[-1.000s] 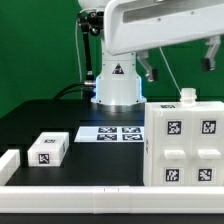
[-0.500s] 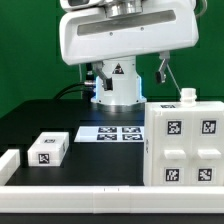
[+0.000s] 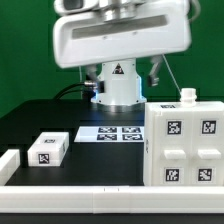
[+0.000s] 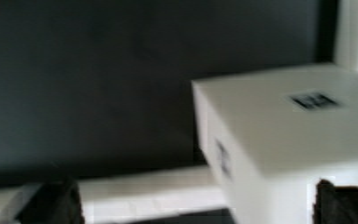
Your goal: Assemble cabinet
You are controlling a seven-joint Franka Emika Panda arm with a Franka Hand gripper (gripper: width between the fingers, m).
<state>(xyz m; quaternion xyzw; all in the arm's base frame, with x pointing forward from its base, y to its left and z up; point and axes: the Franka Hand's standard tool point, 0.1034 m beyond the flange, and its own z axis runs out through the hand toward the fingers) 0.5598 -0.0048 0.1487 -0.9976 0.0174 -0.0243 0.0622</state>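
**Black two-finger tool [image 4: 197, 200] spread wide, holding nothing**

Its jaws stand well apart and empty. A white tagged box shows partly between them, and the blurred wrist view does not settle which part it is. The black tabletop [image 3: 60, 115] carries everything. The large white boxy plastic cabinet [image 3: 185, 145] stands upright at the exterior view's right, just beside the flat white marker board [image 3: 110, 133]. A descent aimed from this view could land a finger on a top face and shove or tip the cabinet. The small white tagged block [image 3: 45, 150], well apart at the exterior view's left, would likely slide if nudged. The small white knob [image 3: 187, 95] on the cabinet's top could snag a finger.
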